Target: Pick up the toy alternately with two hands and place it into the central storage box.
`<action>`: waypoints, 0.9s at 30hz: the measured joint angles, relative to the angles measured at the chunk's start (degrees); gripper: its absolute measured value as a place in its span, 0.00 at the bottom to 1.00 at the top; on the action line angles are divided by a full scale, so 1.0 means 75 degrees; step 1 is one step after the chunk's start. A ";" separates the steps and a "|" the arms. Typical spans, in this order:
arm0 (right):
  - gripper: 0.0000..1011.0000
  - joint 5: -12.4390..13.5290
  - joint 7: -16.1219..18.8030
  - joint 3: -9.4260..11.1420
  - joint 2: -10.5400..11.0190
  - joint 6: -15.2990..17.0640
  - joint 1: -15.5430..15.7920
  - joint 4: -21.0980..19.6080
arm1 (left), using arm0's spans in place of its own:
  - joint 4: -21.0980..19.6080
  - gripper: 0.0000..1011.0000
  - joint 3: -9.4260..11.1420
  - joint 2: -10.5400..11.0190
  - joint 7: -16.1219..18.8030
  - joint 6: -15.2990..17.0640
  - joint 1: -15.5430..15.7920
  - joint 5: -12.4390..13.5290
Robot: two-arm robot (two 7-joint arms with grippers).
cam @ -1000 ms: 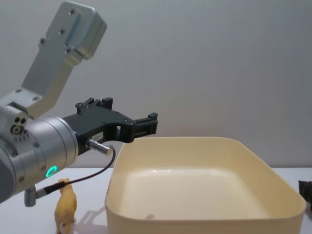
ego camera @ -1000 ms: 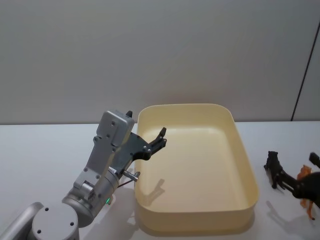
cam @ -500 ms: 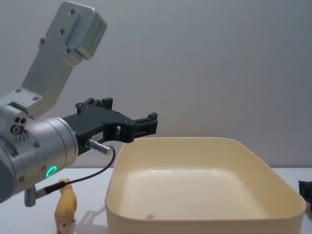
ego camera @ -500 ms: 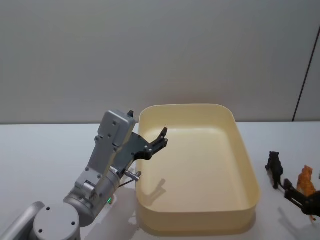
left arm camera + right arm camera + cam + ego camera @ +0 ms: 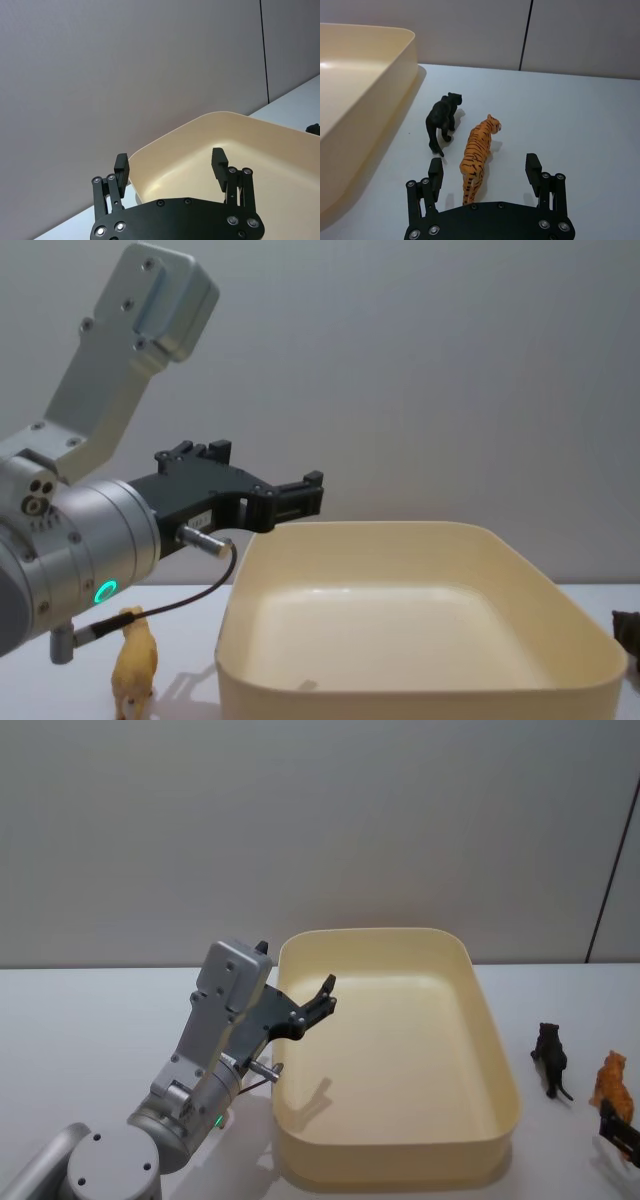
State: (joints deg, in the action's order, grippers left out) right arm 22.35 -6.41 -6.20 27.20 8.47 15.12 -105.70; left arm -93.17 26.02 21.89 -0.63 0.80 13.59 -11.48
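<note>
The right gripper (image 5: 484,164) is near the robot, on the right side of the white table (image 5: 580,125). Just past it stands the orange tiger toy (image 5: 477,157). The black panther toy (image 5: 441,122) stands close beside the tiger, and the panther is the one nearer the box.

Here is what I think could go wrong. The tiger stands on thin legs, so a small bump could tip it over. It is also closer to one finger than the other, so that finger may hit it first and push it sideways. The panther is so near that a finger could knock it too, or grab both toys.

The right gripper is open wide and holds nothing. The tiger's back end is in the gap, with space on both sides. I cannot tell how high the gripper is above the table.

Farther out sits the big cream-yellow storage box (image 5: 495,1115), in the middle, with no toy inside. The left gripper (image 5: 170,160) hangs over the box's left edge, also open wide and holding nothing. A small yellow toy animal (image 5: 133,665) stands on the table by the left arm.
</note>
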 joint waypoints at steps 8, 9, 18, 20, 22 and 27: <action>0.99 -0.0105 0.0172 -0.0041 -0.0170 0.0194 -0.0338 0.0468 | 0.0000 0.99 0.0000 0.0000 0.0000 0.0000 0.0000 0.0000; 0.99 -0.0115 0.0200 -0.0048 -0.0191 0.0207 -0.0384 0.0522 | 0.0000 0.99 0.0000 0.0000 0.0000 0.0000 0.0000 0.0000; 0.96 -0.0291 0.0553 -0.0151 -0.0439 0.0297 -0.0919 0.1150 | 0.0000 0.99 0.0000 0.0000 0.0000 0.0000 0.0000 0.0000; 0.91 -0.0323 0.0618 -0.0167 -0.0483 0.0311 -0.1008 0.1252 | -0.0001 0.99 0.0000 0.0000 0.0000 0.0000 0.0000 0.0000; 0.88 -0.0340 0.0651 -0.0177 -0.0506 0.0317 -0.1060 0.1310 | 0.0000 0.99 0.0000 0.0000 0.0000 0.0000 0.0000 0.0000; 0.72 -0.0386 0.0734 -0.0205 -0.0568 0.0334 -0.1197 0.1469 | 0.0000 0.99 0.0000 0.0000 0.0000 0.0000 0.0000 0.0000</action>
State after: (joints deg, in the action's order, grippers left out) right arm 19.46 -0.90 -7.74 22.94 10.97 6.14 -94.68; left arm -93.18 26.02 21.89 -0.62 0.80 13.59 -11.48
